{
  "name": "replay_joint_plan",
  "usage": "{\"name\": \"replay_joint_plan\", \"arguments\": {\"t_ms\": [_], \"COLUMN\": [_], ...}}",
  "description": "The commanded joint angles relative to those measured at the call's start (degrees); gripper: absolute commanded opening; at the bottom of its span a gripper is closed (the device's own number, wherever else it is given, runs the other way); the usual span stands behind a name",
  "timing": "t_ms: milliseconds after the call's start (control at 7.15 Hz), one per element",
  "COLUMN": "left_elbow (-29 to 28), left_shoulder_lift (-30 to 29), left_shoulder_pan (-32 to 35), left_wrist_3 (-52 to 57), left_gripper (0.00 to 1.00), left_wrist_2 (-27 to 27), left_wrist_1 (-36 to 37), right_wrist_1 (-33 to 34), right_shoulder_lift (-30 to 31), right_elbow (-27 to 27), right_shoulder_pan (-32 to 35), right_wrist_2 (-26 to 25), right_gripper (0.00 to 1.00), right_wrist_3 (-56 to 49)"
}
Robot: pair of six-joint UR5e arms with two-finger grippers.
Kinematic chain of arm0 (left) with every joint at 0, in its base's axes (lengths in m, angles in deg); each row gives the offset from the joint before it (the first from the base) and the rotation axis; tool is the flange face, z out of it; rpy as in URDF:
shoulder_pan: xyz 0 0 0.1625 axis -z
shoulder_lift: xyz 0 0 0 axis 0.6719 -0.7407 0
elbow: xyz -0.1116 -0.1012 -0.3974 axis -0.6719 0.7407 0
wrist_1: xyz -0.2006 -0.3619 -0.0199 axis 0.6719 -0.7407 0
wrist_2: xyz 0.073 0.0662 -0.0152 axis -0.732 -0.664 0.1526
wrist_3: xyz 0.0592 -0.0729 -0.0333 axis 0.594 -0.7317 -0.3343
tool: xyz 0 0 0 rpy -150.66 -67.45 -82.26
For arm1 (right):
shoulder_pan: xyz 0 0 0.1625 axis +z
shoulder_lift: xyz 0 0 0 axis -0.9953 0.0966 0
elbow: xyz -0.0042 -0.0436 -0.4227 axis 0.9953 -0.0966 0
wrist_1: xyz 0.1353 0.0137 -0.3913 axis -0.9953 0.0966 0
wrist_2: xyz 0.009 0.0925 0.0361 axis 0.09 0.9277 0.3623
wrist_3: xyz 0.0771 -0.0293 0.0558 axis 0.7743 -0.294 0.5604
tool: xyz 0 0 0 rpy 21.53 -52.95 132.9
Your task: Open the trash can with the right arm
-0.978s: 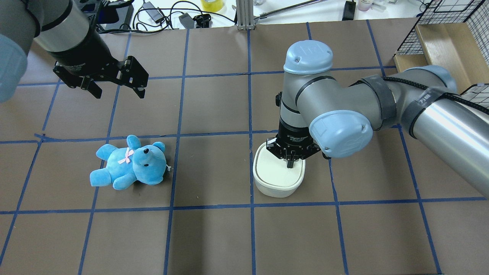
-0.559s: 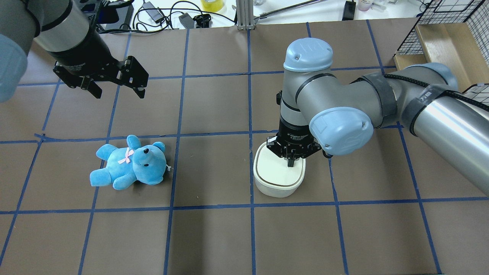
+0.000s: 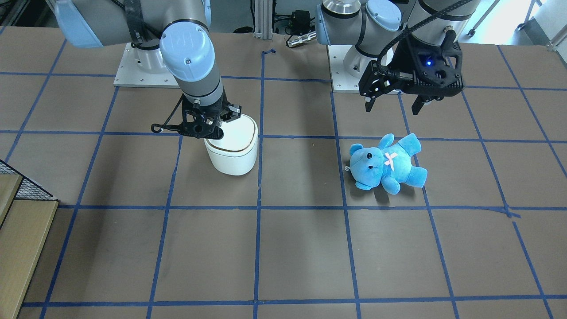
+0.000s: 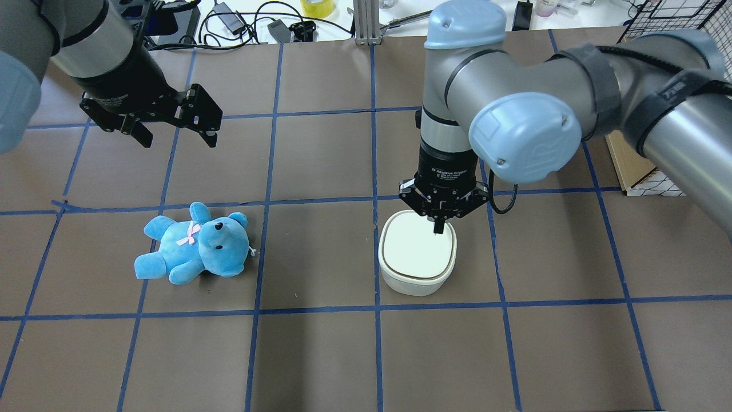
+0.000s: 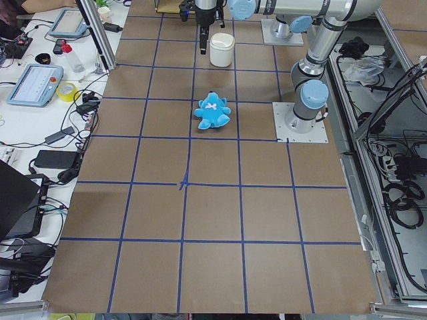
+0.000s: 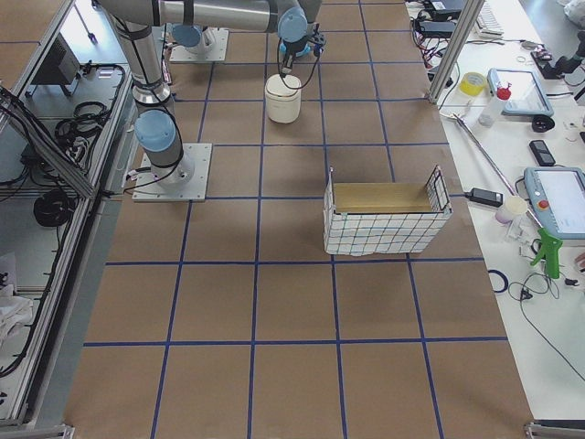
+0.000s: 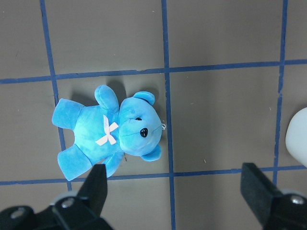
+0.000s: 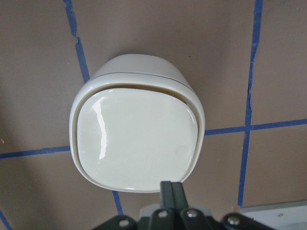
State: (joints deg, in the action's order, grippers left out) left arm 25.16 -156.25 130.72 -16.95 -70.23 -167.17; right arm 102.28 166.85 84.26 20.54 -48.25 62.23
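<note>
Lifting off now: my right gripper has come up from the trash can vs. a sec ago, when its tips were pressed onto the lid near the far edge. The wrist has risen w/ it and now sits higher over the can. Fingers are pinched tight together w/ nothing between them, and the wrist cam shows them just clear of the lid's rim. The can hasn't shifted. The lid looks flat and down, though the dark seam reads a bit wider on one side in the wrist view, so I can't tell if the latch has let go. My guess: press done, release under way, opening not confirmed. My left gripper hangs well off to the can's left, jaws spread wide and empty, above the blue teddy, which lies on its back. The table is brown paper w/ a blue tape grid. Beyond the can there's a white bench w/ cables and a yellow tape roll, and to its far right a wire-mesh box.
</note>
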Motion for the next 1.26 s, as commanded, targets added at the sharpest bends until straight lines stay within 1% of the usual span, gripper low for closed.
{"name": "replay_joint_plan", "arguments": {"t_ms": [0, 140, 280, 559, 699, 839, 978, 1118], "left_elbow": [0.0, 0.0, 0.0, 0.0, 0.0, 0.0, 0.0, 0.0], "left_shoulder_lift": [0.0, 0.0, 0.0, 0.0, 0.0, 0.0, 0.0, 0.0], "left_shoulder_pan": [0.0, 0.0, 0.0, 0.0, 0.0, 0.0, 0.0, 0.0], "left_wrist_3": [0.0, 0.0, 0.0, 0.0, 0.0, 0.0, 0.0, 0.0], "left_gripper": [1.00, 1.00, 1.00, 1.00, 1.00, 1.00, 1.00, 1.00], "left_wrist_2": [0.0, 0.0, 0.0, 0.0, 0.0, 0.0, 0.0, 0.0], "left_wrist_1": [0.0, 0.0, 0.0, 0.0, 0.0, 0.0, 0.0, 0.0], "right_wrist_1": [-5.5, -5.9, -5.9, -5.3, -4.7, -3.9, -3.3, 0.1], "right_shoulder_lift": [0.0, 0.1, 0.2, 0.6, 0.6, 1.1, 1.3, 1.3], "right_elbow": [-6.8, -9.1, -11.2, -13.0, -13.0, -13.0, -13.0, -12.5], "right_shoulder_pan": [-0.5, -0.9, -1.5, -4.7, -8.2, -10.7, -11.5, -11.5], "right_wrist_2": [-0.9, -2.0, -4.3, -5.0, -5.0, -4.7, -4.7, -5.7], "right_gripper": [0.23, 0.68, 1.00, 1.00, 1.00, 1.00, 0.99, 0.96], "right_wrist_3": [0.6, 0.8, 0.5, -1.5, -9.4, -13.6, -18.6, -20.6]}}
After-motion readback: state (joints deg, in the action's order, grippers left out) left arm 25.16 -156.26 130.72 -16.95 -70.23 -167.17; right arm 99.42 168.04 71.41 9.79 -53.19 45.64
